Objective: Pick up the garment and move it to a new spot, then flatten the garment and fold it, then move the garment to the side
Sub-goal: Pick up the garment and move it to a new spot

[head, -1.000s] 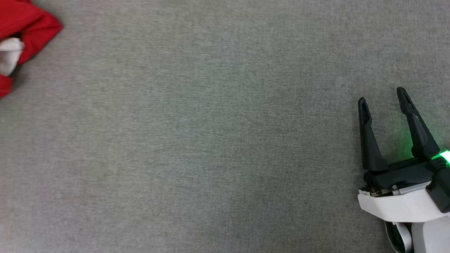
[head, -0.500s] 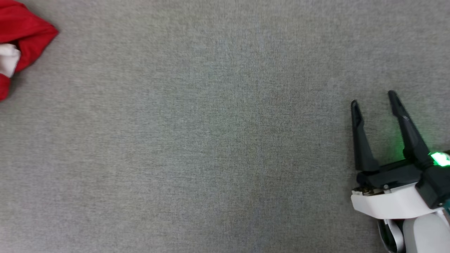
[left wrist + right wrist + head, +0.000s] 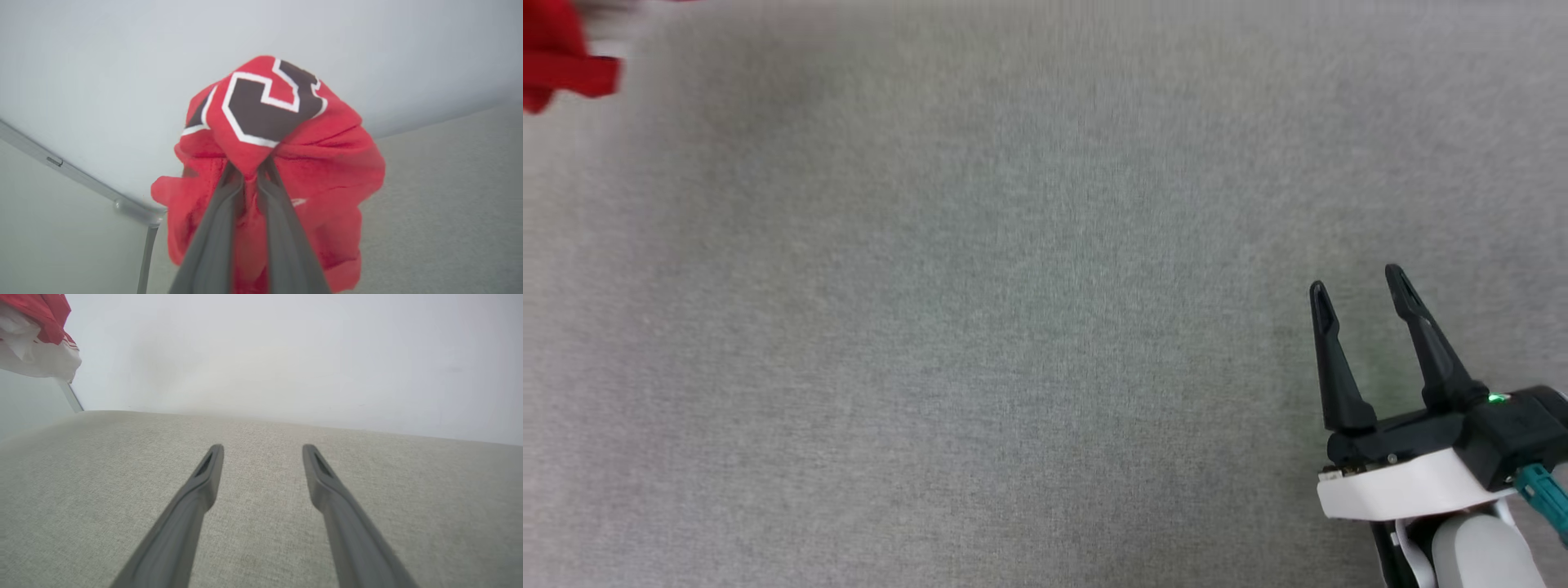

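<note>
Hanging bunched from the left hand, the garment is a red jersey held clear of the desk. The two dark fingers are pressed together on a pinch of red cloth, and the rest bulges around and beyond their tips. Just past the fingertips, a blocky black character with a white outline faces the wrist camera, but creases cut it short and I cannot tell which figure or letter it is. A small white mark lower on the cloth, right of the fingers, is too small to read. The right hand holds nothing, its fingers spread wide apart over bare desk, with a green light glowing at its base. From that hand the garment is far off to the left and ahead, a red lump with a white sleeve and striped trim. Grey woven fabric covers the desk. Beyond it stands a plain pale wall, and behind the garment a grey metal rail runs slantwise.
</note>
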